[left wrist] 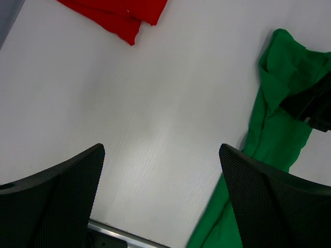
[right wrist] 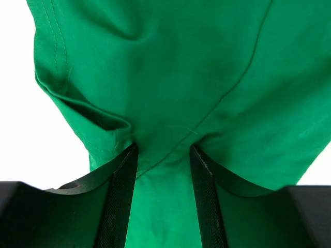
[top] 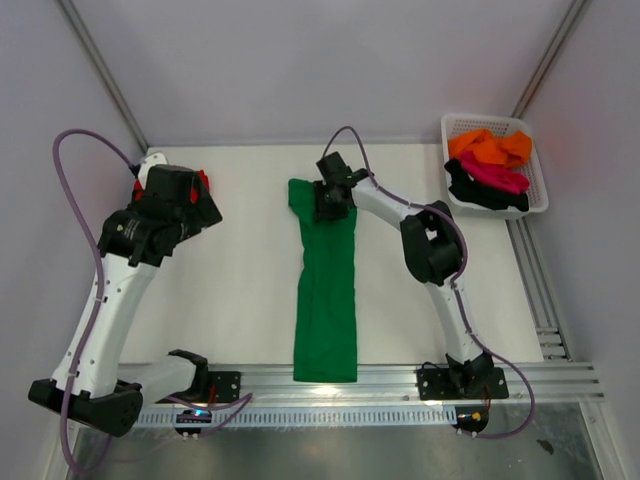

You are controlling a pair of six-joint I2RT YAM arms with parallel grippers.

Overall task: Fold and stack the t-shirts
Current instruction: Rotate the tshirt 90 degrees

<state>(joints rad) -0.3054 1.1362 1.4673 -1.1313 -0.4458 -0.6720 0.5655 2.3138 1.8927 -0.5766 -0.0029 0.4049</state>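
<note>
Tally of the scene: five t-shirts, one basket, two arms, each ending in one tool.

The green t-shirt [top: 325, 310] lies alone in the middle of the bench [top: 250, 280] as a long narrow strip. It runs from the near edge toward the far side, and its far end is bunched.

The right tool [right wrist: 163, 150] sits on that far end. Its two fingers are part open on the green cloth, with no ridge pinched between them.

The red t-shirt [left wrist: 119, 13] lies at the far left of the bench, largely hidden under the left arm in the top view. The left wrist view shows one folded corner of it.

The left tool [left wrist: 161, 155] hangs over bare bench with its jaws spread wide, holding nothing. It is well apart from the red t-shirt beyond it, and the green t-shirt lies off to its right.

The white mesh basket [top: 543, 185] stands at the far right corner and holds three heaped shirts. These are the orange t-shirt [top: 490, 147] at the far side, the magenta t-shirt [top: 495, 175] across the middle, and the black t-shirt [top: 475, 190] nearest. All three are well apart from both tools.
</note>
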